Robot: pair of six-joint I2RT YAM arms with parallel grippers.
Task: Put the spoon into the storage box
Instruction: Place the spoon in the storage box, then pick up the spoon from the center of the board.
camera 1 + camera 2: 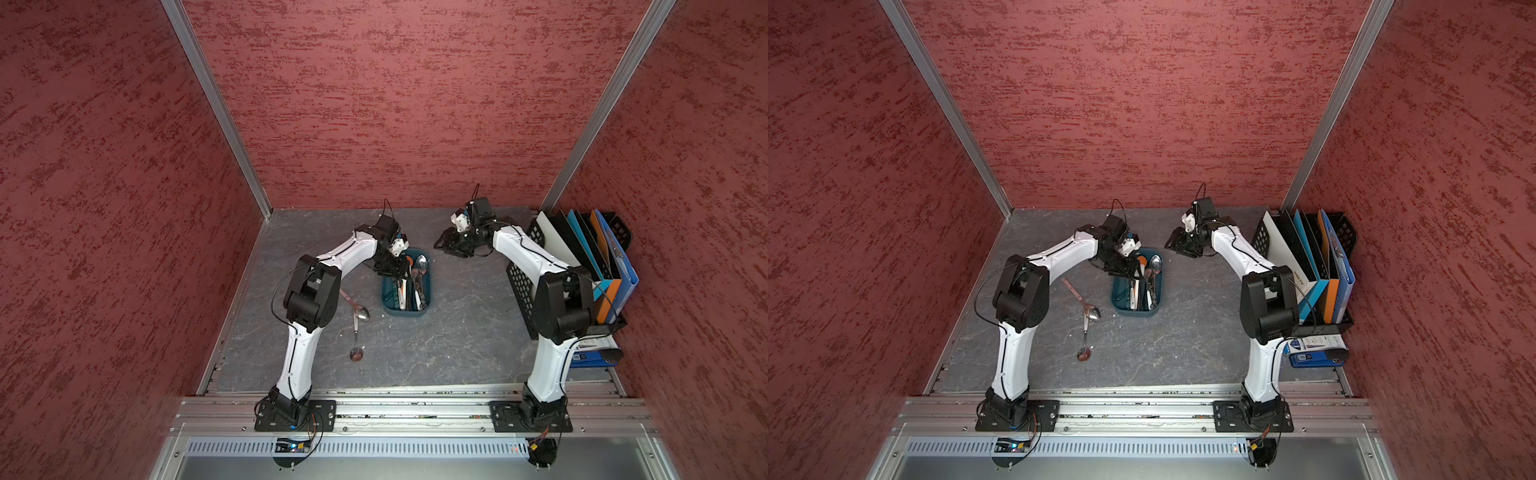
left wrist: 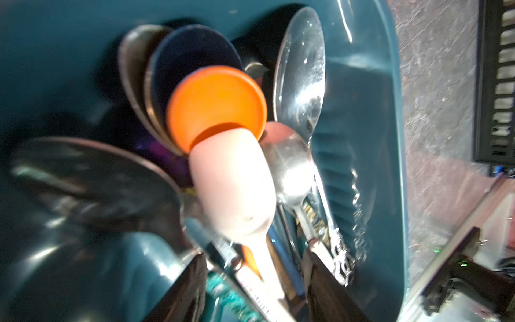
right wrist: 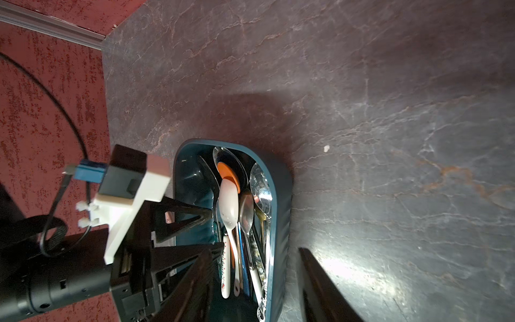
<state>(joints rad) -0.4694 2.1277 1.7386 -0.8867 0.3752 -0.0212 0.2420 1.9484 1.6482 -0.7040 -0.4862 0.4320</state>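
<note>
Left claw point(image 3: 213, 230): low over the far end of the box point(image 1: 405, 314), on its left side. The fingers are spread and nothing is pinched between them.
Right claw point(image 1: 442, 245): above bare desk point(image 1: 457, 332), just beyond the box's far right corner. The fingers are spread and empty.
Box: teal, on the desk between the 2 arms, with its long side running away from the arm bases.
White spoon point(image 3: 230, 203): in the box, with its bowl lying on the orange spoon point(image 3: 229, 170) and its handle toward the near end.
Orange spoon: in the box under the white one, with mostly its bowl showing.
Steel spoons: several lie in the box beside the white one. The big spoon point(image 1: 422, 264) lies along the right wall, bowl at the far end.
Loose spoons: 2 lie on the desk outside the box, just left of it, by the left arm's elbow. The slanted spoon point(image 1: 353, 303) has its bowl nearest the box. The straight spoon point(image 1: 356, 338) points its bowl toward the bases, and its handle end meets the slanted spoon's bowl.
Rack point(image 1: 519, 291): black mesh, at the desk's right edge, holding upright folders point(image 1: 602, 257).
Left wrist view: blurred and filled with spoon bowls.
</note>
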